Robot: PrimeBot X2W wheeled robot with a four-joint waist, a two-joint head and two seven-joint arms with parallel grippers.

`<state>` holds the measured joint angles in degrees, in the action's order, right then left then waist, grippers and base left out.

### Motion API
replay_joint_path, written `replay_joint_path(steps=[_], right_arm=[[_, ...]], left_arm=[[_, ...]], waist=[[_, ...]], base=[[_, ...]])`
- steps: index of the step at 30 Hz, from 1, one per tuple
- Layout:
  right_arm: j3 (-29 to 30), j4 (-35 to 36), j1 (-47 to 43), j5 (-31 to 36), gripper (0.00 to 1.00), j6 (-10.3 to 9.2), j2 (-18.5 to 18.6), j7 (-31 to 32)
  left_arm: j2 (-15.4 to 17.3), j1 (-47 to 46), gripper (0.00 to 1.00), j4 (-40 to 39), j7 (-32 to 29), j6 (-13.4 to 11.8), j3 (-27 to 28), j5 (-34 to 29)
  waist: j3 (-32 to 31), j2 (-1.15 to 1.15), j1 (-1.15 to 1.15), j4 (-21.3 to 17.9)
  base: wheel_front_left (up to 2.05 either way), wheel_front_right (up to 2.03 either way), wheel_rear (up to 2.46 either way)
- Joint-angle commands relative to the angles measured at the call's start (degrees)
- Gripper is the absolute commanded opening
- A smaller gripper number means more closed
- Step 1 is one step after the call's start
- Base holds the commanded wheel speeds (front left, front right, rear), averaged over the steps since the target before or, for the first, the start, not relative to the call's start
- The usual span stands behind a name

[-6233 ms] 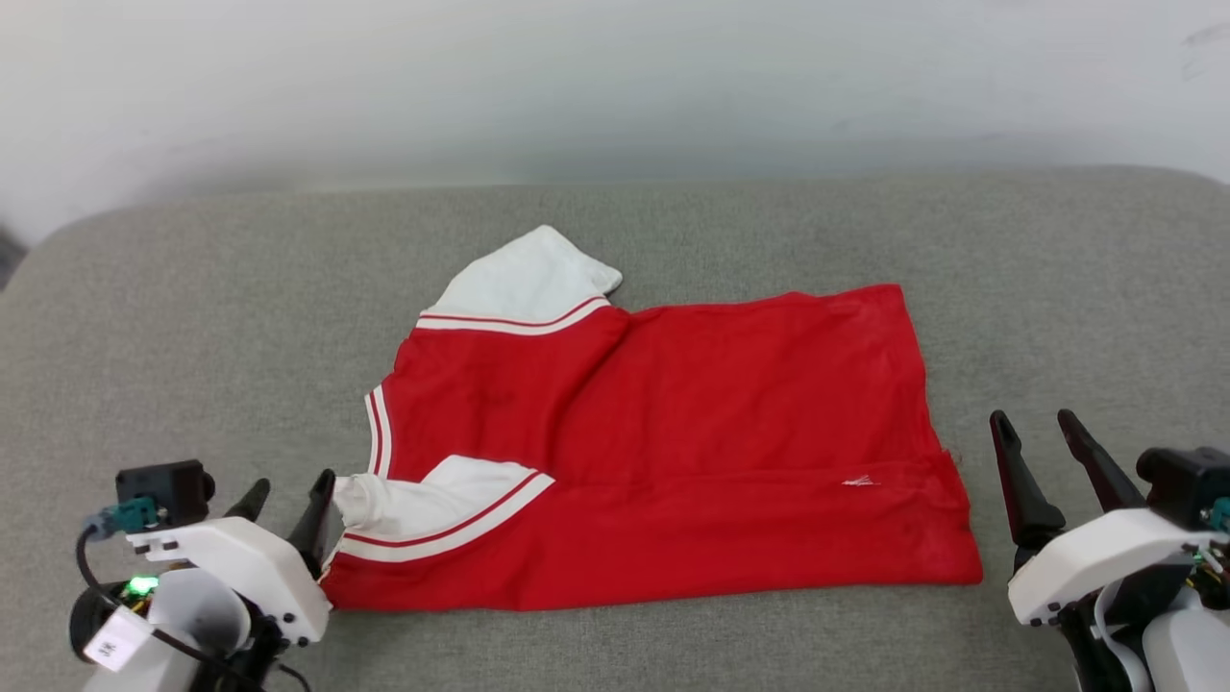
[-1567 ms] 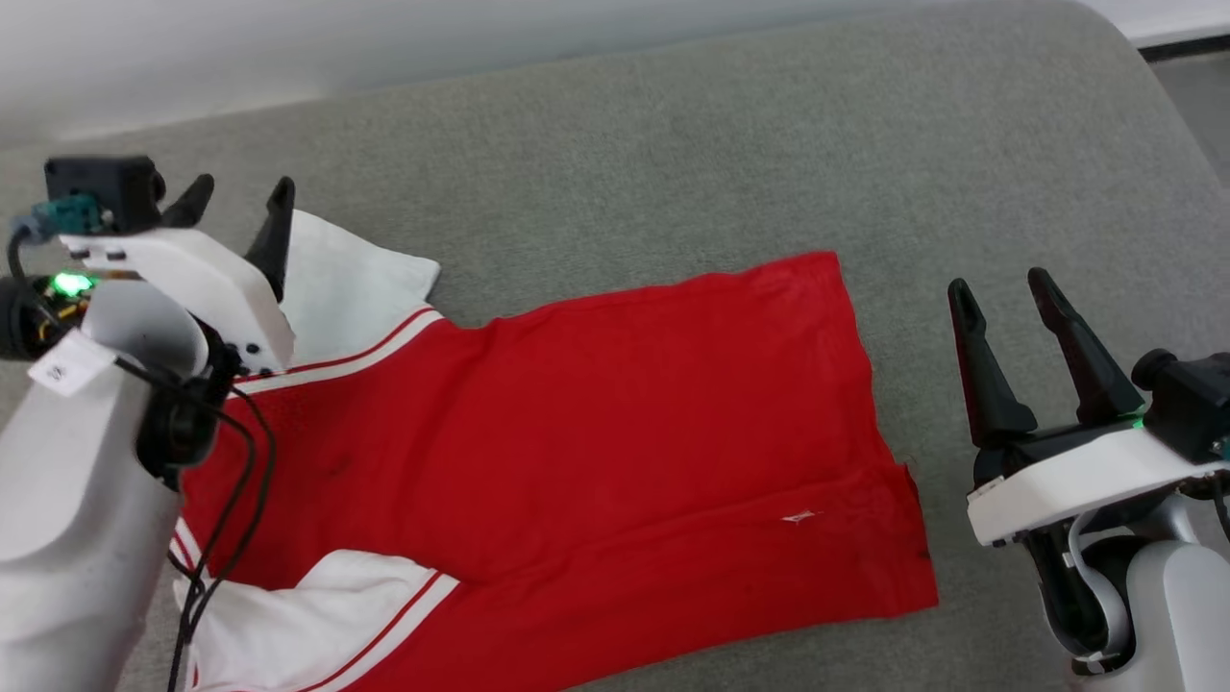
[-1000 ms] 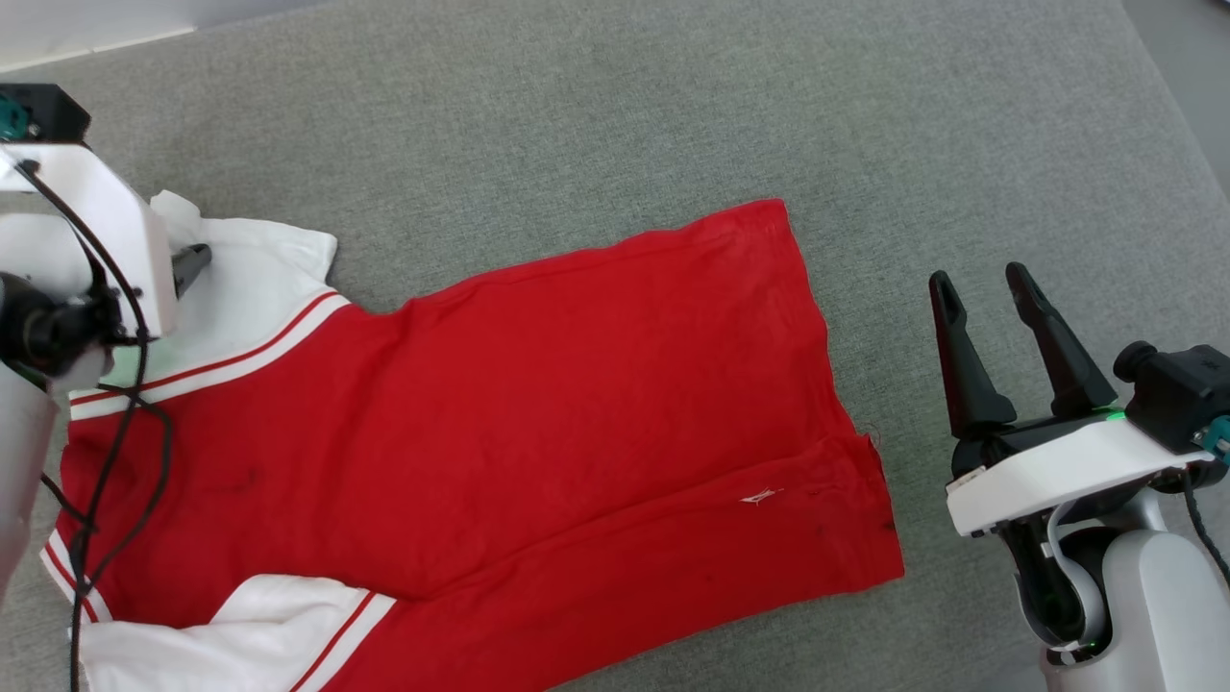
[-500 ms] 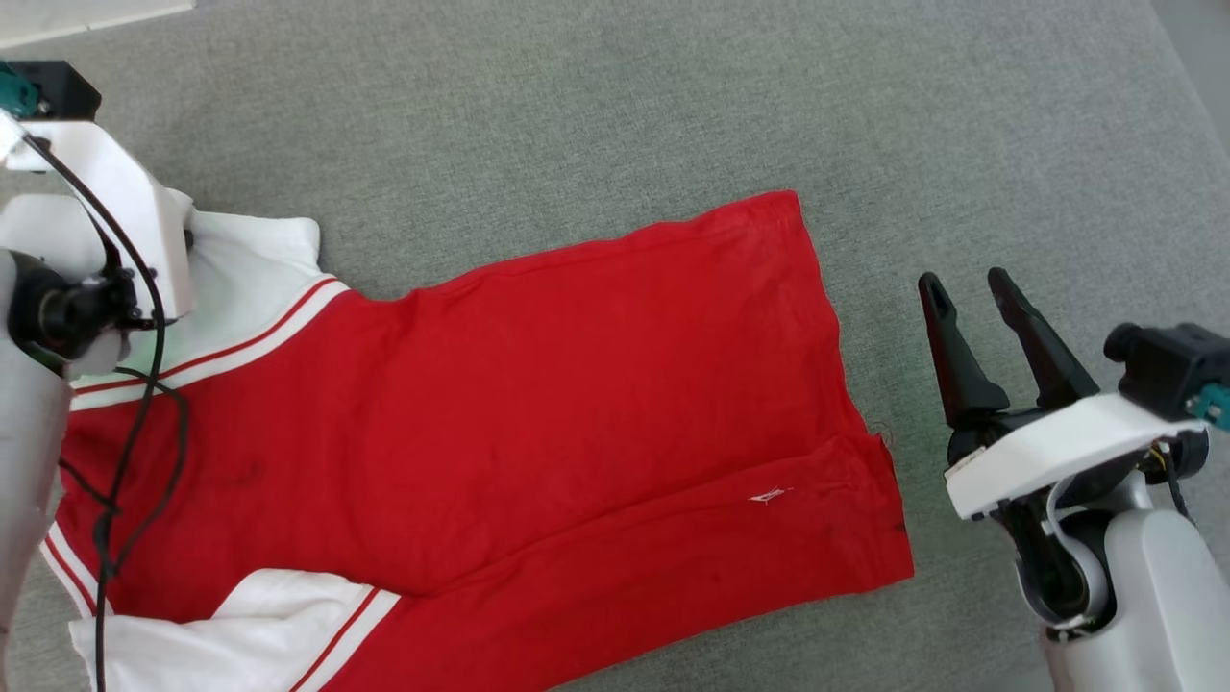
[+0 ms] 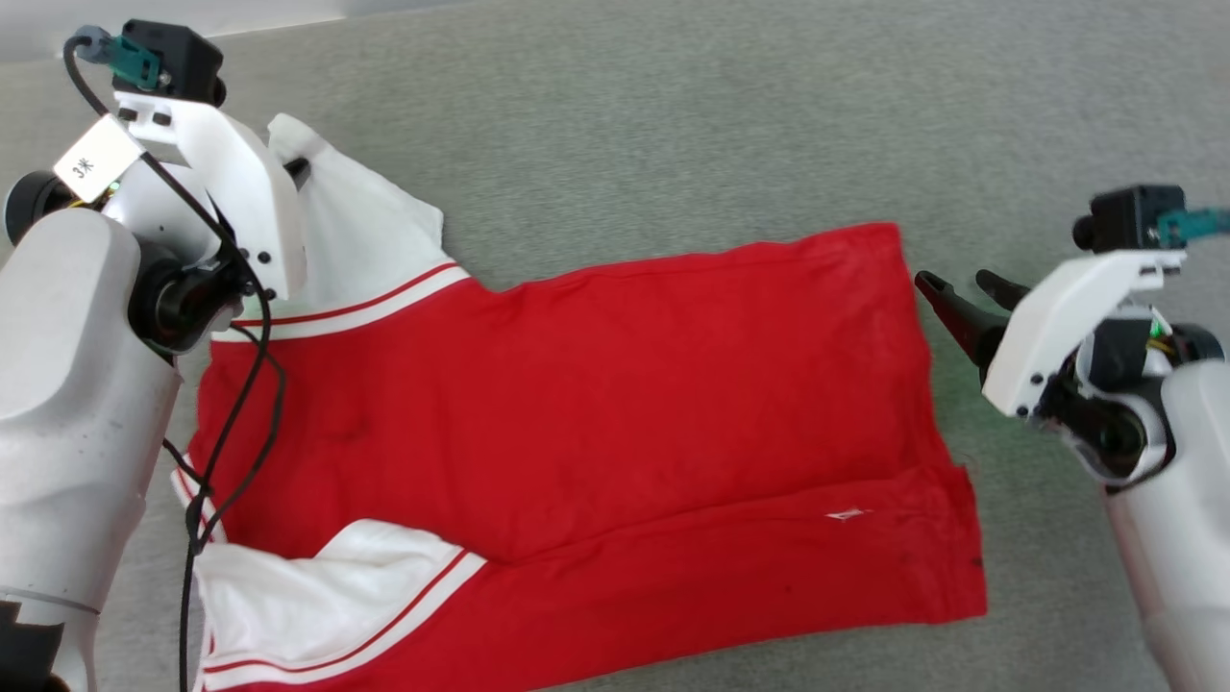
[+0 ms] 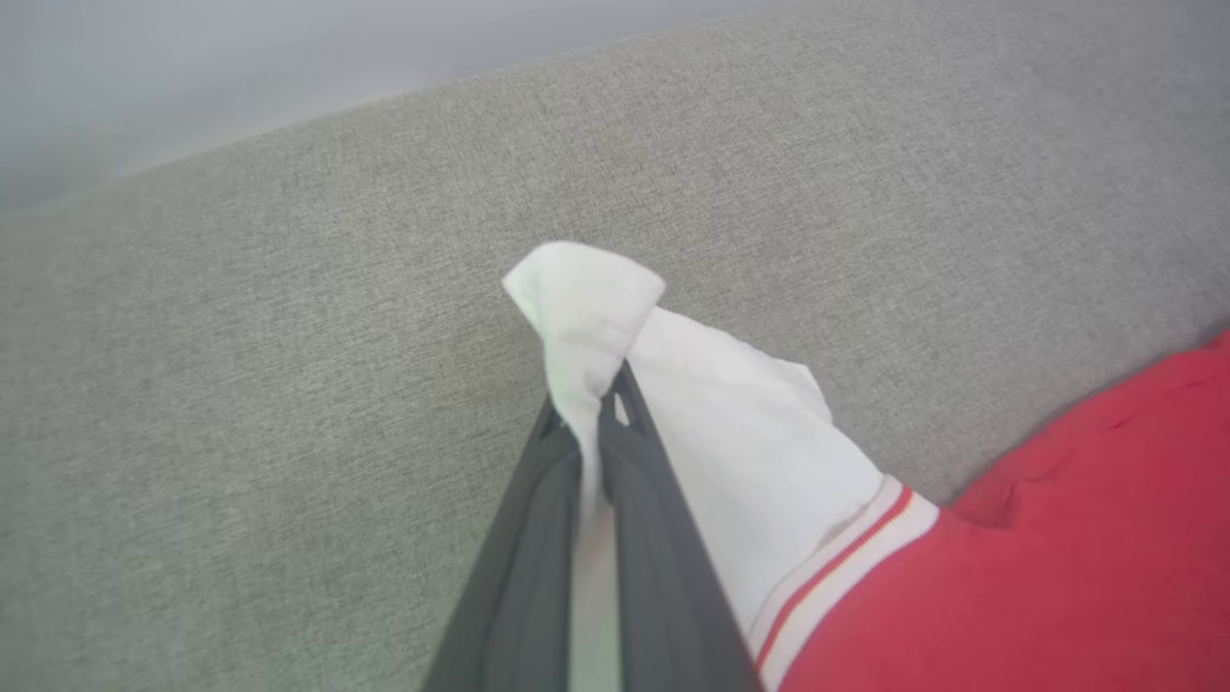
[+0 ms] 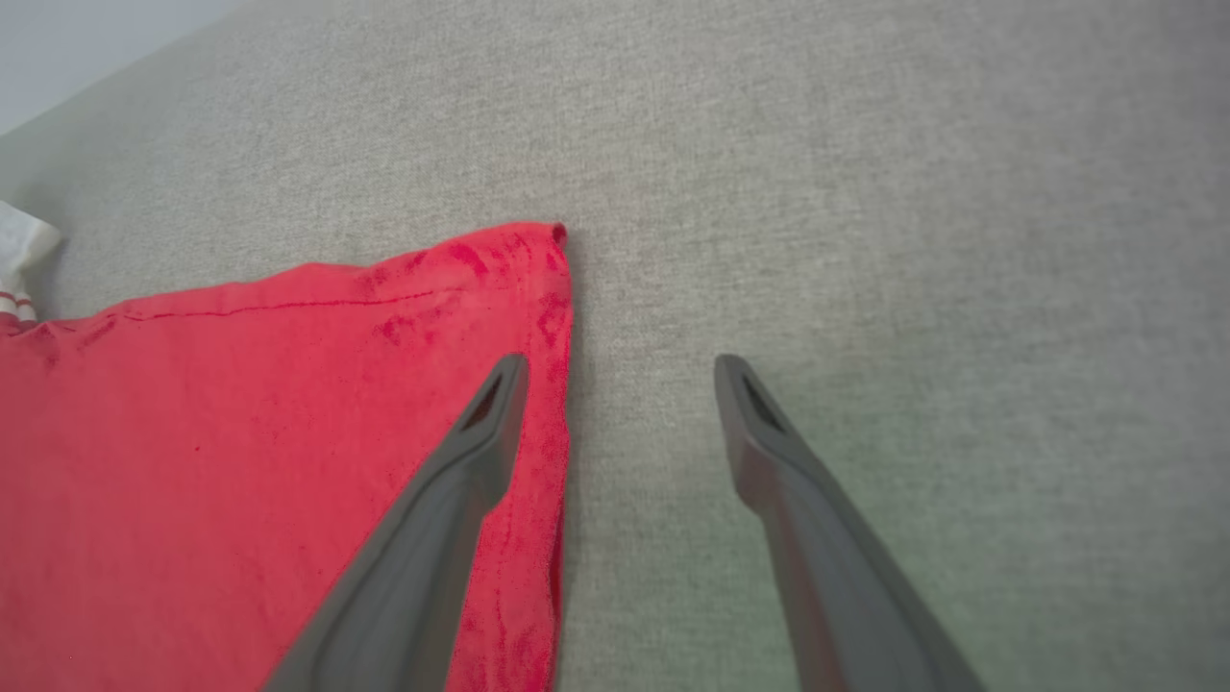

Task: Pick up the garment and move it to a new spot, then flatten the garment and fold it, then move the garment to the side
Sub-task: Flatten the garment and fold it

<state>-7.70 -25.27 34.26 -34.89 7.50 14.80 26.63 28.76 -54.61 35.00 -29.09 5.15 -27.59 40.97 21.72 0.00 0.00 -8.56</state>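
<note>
The garment (image 5: 596, 423) is a red jersey with white sleeves and red-and-white trim, lying spread on the grey cushion. My left gripper (image 6: 588, 408) is shut on the tip of the far white sleeve (image 6: 740, 432), which is bunched above the fingertips. In the head view that gripper (image 5: 293, 171) sits at the upper left, its fingers mostly hidden behind the white wrist housing. My right gripper (image 7: 620, 370) is open at the garment's (image 7: 240, 432) far right hem corner, its left finger over the red edge, its right finger over bare cushion. From the head camera the right gripper (image 5: 951, 284) points left.
The grey fabric cushion (image 5: 673, 125) stretches around the garment on all sides. A pale wall (image 6: 192, 67) rises behind its far edge. A second white sleeve (image 5: 317, 596) lies folded onto the red body at the near left.
The head camera has shifted. My left gripper closed on the far sleeve tip. My right gripper tipped forward and moved to the garment's right hem.
</note>
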Motion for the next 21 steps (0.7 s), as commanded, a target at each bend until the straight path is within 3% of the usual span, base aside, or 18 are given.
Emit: replay_joint_path(steps=[1,9,17,18,19,20,21], right_arm=[[-0.9,-1.2,2.6,-0.3,1.00,-0.02,0.5,2.1],[-4.2,-9.6,13.1,2.0,1.00,-0.02,1.5,12.5],[-6.7,-17.4,15.9,2.8,1.00,-0.01,-0.1,19.0],[-6.9,-18.3,15.9,2.6,0.62,-0.01,-0.3,19.8],[-7.1,-18.9,15.9,2.5,0.31,-0.01,-0.5,20.5],[-7.3,-19.3,16.0,2.4,0.07,-0.01,-0.5,20.8],[-7.4,-19.5,16.2,2.1,0.00,-0.01,-0.5,21.0]], left_arm=[[0.0,-1.0,0.00,-0.4,0.8,0.4,-0.2,-0.3],[-1.1,-2.6,0.00,-2.8,2.3,1.1,-2.0,-1.2],[-1.5,-3.2,0.00,-4.0,2.7,1.3,-2.9,-1.3],[-1.5,-3.1,0.00,-4.0,2.8,1.3,-2.9,-1.2],[-1.5,-3.0,0.00,-4.0,2.8,1.3,-2.9,-1.1],[-1.5,-2.9,0.00,-4.1,2.9,1.4,-2.9,-0.8],[-1.5,-2.8,0.00,-4.1,3.1,1.4,-2.8,-0.7]], waist=[[0.0,0.00,0.00,1.7],[2.4,0.00,0.00,5.0],[3.8,0.00,0.00,6.2],[3.8,0.00,0.00,6.2],[3.8,0.00,0.00,6.3],[3.8,0.00,0.00,6.3],[3.8,0.00,0.00,6.4]], base=[[0.00,0.00,0.00],[0.00,0.00,0.00],[0.00,0.00,0.00],[0.00,0.00,0.00],[0.00,0.00,0.00],[0.00,0.00,0.00],[0.00,0.00,0.00]])
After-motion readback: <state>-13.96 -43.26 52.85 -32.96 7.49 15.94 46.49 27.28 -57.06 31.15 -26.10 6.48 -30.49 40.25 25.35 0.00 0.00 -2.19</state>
